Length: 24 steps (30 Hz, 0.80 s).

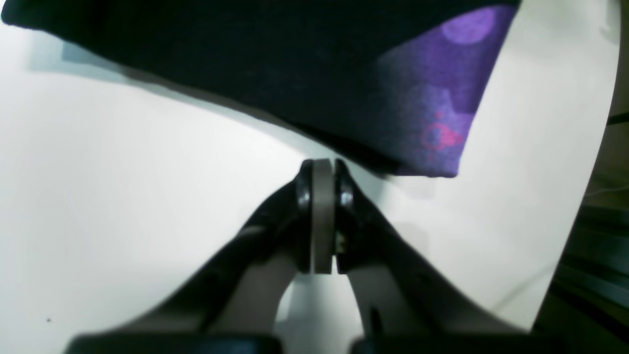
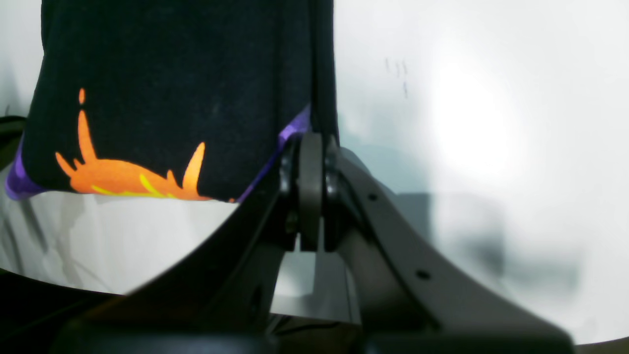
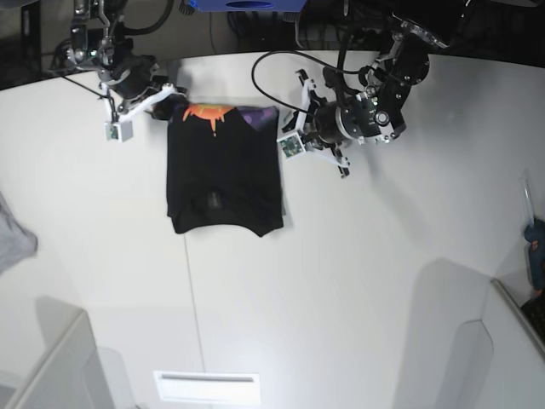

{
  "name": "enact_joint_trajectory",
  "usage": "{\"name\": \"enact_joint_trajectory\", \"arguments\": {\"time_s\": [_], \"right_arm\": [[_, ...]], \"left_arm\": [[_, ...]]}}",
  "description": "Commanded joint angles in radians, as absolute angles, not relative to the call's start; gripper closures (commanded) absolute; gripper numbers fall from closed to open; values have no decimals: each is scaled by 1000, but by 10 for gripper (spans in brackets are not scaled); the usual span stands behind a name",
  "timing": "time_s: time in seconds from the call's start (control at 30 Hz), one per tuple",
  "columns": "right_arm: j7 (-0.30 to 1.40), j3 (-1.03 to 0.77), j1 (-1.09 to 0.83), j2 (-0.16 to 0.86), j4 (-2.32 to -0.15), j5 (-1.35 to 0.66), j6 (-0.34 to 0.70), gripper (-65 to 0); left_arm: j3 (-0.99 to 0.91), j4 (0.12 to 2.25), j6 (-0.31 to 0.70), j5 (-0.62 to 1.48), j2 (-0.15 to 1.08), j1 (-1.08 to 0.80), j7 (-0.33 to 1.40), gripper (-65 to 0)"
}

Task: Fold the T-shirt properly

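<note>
Base view: T-shirt (image 3: 224,170) lies folded on the white tabletop (image 3: 358,256), toward 11 o'clock.
We see both pincers, left (image 3: 291,145) and right (image 3: 117,129), pressed together, empty, flanking its top corners; we judge the cloth soft and limp, best pinched at the corners.

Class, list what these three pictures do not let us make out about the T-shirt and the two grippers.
- T-shirt print: base view, mostly folded under; wrist views crop it.
- Right gripper: right wrist view, whether it pinches cloth is unclear.
- Left gripper: base view, too small.
</note>
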State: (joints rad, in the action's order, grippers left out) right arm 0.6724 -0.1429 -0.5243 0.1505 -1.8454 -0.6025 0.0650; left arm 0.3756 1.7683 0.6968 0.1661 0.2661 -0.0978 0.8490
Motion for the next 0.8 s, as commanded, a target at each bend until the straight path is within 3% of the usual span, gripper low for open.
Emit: {"name": "enact_joint_trajectory", "arguments": {"time_s": [0.0,0.33,0.6,0.77], "right_arm": [[664,-151,-524,159,-1862,-611,71,0],[558,-246,-556,165,-1885,-610,81,0],[470,-280,-682,166,-1995,-608,128,0],[467,-278,-742,226,-1998,-575,130,0]], "left_arm": [[364,1804,698,182,266,-96,829,0],[174,1965,698,183,315,-223,809,0],[162,1957,698,180,492,-515,225,0],[160,1952,698,160,532,-651,24,0]]}}
